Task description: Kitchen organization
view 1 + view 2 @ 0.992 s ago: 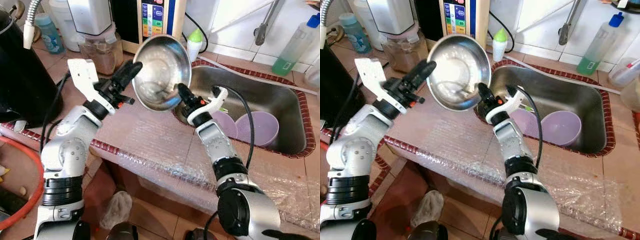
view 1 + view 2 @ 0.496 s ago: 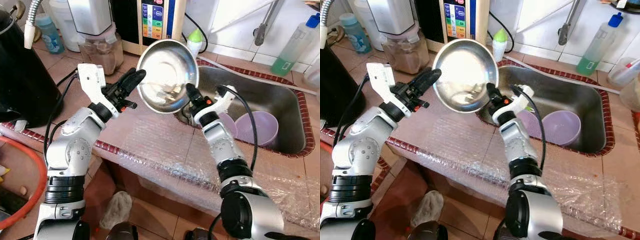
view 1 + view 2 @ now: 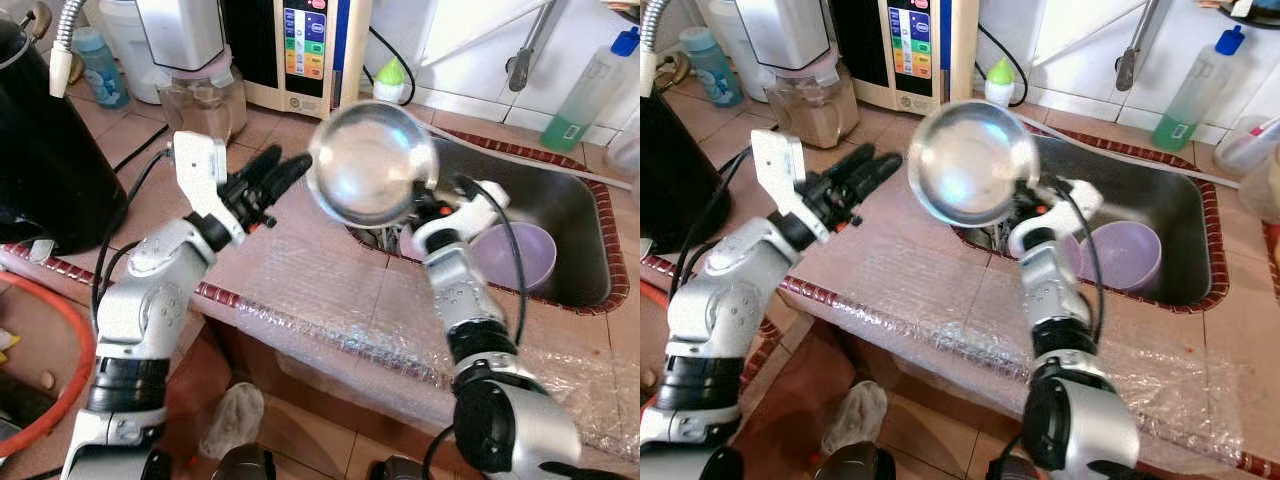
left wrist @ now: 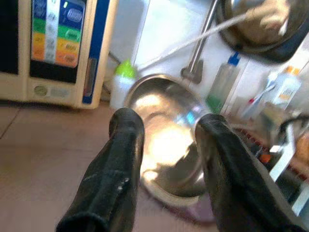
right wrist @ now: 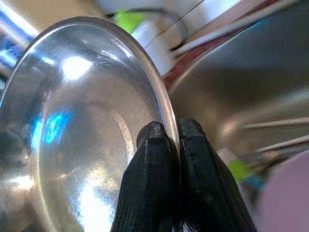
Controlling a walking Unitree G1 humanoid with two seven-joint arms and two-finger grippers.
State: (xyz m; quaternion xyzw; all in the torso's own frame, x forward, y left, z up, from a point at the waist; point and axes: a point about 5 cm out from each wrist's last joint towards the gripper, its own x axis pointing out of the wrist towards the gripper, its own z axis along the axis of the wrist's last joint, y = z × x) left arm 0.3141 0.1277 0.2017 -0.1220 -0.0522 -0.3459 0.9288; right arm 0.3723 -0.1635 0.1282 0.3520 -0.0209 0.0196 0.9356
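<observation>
A tiled kitchen counter (image 3: 300,215) runs under a white-tiled wall, its front edge laid with bubble wrap (image 3: 330,300), with a steel sink (image 3: 560,200) sunk into its right end. The right gripper (image 5: 166,140) is clenched on the rim of a steel bowl (image 3: 368,160), one finger inside and one outside, holding it tilted in the air over the sink's left edge; its hollow faces the left arm. The left gripper (image 3: 268,175) hangs just beside the bowl over the counter, fingers spread and touching nothing.

Along the back edge stand a blender jar (image 3: 200,95) with brownish contents, a cream appliance (image 3: 305,50) with a coloured button panel, a small green-capped bottle (image 3: 392,80) and a blue-capped bottle (image 3: 98,65). A large black vessel (image 3: 45,150) sits at the counter's left end. A purple bowl (image 3: 520,255) lies in the sink, with another partly hidden behind the right arm. A green-liquid bottle (image 3: 590,85) stands behind the sink, and the tap (image 3: 525,50) is cut off above. The steel bowl is motion-blurred.
</observation>
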